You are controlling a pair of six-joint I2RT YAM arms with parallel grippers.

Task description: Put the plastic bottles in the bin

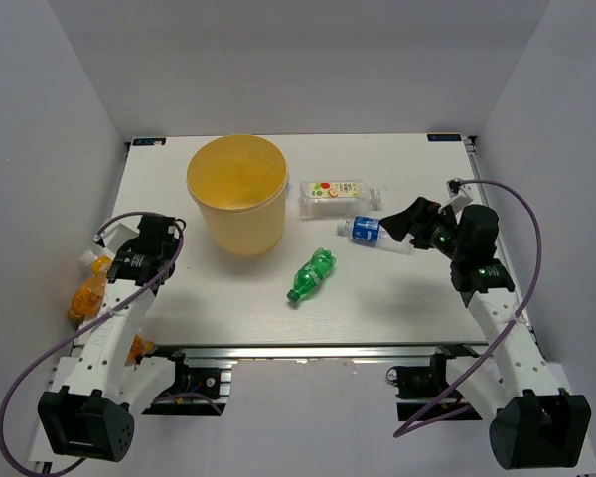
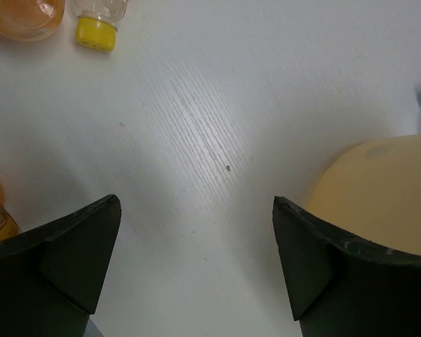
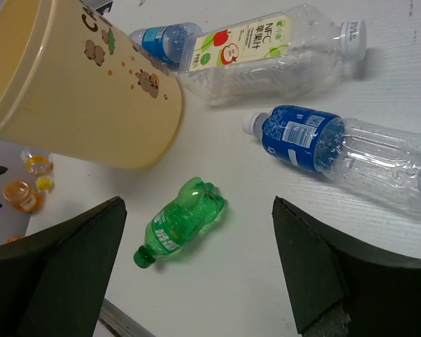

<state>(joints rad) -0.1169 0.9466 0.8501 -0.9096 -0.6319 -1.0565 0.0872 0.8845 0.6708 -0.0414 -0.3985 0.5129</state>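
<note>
One blue-label bottle [image 3: 323, 144] — just beyond right hand [image 3: 198, 210] | hand wide, empty

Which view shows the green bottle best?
Right wrist: the green bottle lies whole and close, with its label and cap visible. Top external shows it whole but small. Left wrist does not show it.

One round yellow plastic bucket [image 1: 240, 231] stands on the table [image 1: 397, 298]. Right of it lie one green plastic bottle [image 1: 311, 275], one clear bottle with a white-yellow label [image 1: 338, 196] and two clear blue-labelled bottles [image 3: 302, 137], one of them half hidden. Small orange bottles [image 1: 89, 290] at the left edge number at least two.
</note>
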